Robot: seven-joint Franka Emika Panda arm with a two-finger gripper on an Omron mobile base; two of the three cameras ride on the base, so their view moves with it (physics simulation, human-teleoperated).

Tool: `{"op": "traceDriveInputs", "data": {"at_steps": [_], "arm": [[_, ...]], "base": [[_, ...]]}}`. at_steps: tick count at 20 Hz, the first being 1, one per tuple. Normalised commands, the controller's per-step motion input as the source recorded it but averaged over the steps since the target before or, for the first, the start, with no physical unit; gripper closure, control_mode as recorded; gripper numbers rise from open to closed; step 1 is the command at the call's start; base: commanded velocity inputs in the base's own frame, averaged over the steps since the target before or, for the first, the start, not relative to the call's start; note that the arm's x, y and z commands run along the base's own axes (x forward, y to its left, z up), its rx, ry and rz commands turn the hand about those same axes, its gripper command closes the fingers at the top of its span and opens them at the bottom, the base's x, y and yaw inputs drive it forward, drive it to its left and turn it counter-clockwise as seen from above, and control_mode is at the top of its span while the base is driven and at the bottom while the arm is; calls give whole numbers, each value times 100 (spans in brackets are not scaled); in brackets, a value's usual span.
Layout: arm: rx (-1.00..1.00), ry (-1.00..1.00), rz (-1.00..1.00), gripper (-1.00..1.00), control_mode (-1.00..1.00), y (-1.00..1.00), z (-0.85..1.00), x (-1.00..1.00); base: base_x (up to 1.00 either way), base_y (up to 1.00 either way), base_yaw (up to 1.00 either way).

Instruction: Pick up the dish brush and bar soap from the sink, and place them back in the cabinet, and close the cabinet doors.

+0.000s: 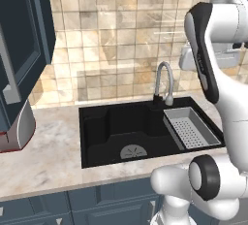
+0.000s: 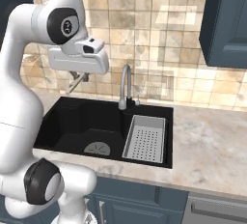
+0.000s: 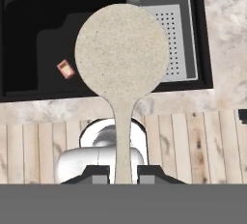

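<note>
My gripper (image 3: 123, 170) is shut on the dish brush (image 3: 121, 54), pinching its tan handle between both tips. The round cream head hangs high above the black sink (image 3: 29, 25). In the right base view the gripper (image 2: 79, 77) hovers over the sink's left part (image 2: 82, 117), and the brush handle (image 2: 72, 87) sticks out below it. The bar soap (image 3: 66, 69), a small reddish block, lies on the sink floor. A dark blue-grey cabinet door (image 1: 19, 49) stands open at the upper left of the sink (image 1: 111, 122); another cabinet door (image 2: 226, 20) shows at the upper right.
A curved metal faucet (image 1: 164, 83) rises behind the basin, with a grey strainer tray (image 1: 191, 128) in the right half and a round drain (image 1: 133, 152) at the front. A red-and-silver toaster (image 1: 14, 127) sits on the counter (image 1: 48, 161) under the open door.
</note>
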Motion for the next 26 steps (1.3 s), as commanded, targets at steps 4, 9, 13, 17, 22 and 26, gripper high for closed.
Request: {"op": "traceDriveInputs", "data": {"at_steps": [4, 9, 13, 17, 22, 26], "arm": [[0, 0, 0, 100, -100, -3, 25, -40], [0, 0, 0, 100, -100, -7, 5, -43], [-2, -1, 0, 100, -100, 0, -1, -39], [-2, -2, 0, 100, -100, 0, -5, -32], [-2, -2, 0, 100, -100, 0, -1, -21], [-1, -1, 0, 100, -100, 0, 0, -17]], "base": [[0, 0, 0], [0, 0, 0], [0, 0, 0], [0, 0, 0], [0, 0, 0], [0, 0, 0]]}}
